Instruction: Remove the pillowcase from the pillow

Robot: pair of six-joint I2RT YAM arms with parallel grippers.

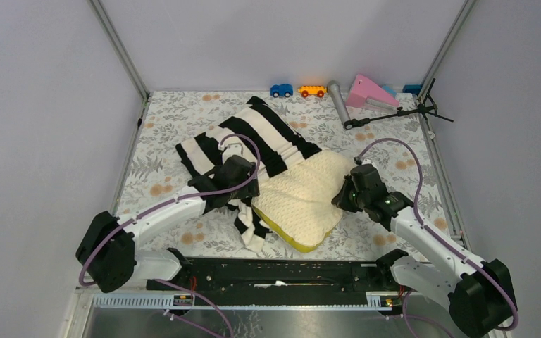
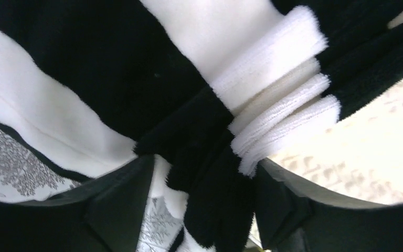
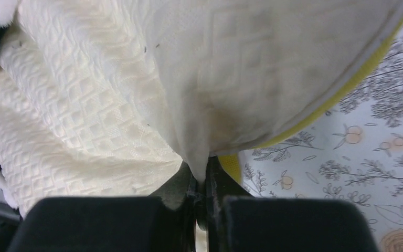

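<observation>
1. Top external, layout: found the pillow (image 1: 303,193) lying mid-table on the floral table cloth (image 1: 387,148), near-right part bare, far-left end hidden under the pillowcase (image 1: 253,137); logged the pillowcase as bunched toward the far left, with a striped tail trailing along the pillow's near-left edge
2. Checked the left gripper (image 1: 243,184): sits where the stripes meet bare cushion; confirmed in left wrist view as still open around a thick gathered fold of black and white fabric, several layers deep between the fingers (image 2: 120,205)
3. Checked the right gripper (image 1: 345,193): sits at the pillow's right edge; confirmed in right wrist view as pinched tight on a pulled-up corner of the cream cover, just beside the yellow side band (image 3: 341,94)
4. Step in hand, as judged: mid-strip, with the right anchoring the cushion and the left peeling the cover; roughly half off
5. Next move, as judged: calls for drawing the left toward the far left while holding the right fixed, or pulling the two apart; needs firm grips at both ends, since plush layers could slide out; worth watching the trailing tail for a snag
6. Compared views: top external alone gives how much cushion lies uncovered, but hides both sets of jaws under the wrists; left wrist alone gives the layer count between the fingers, nothing of how much remains covered; right wrist alone gives the corner pinch and the band, only a sliver of stripe at its left edge
</observation>
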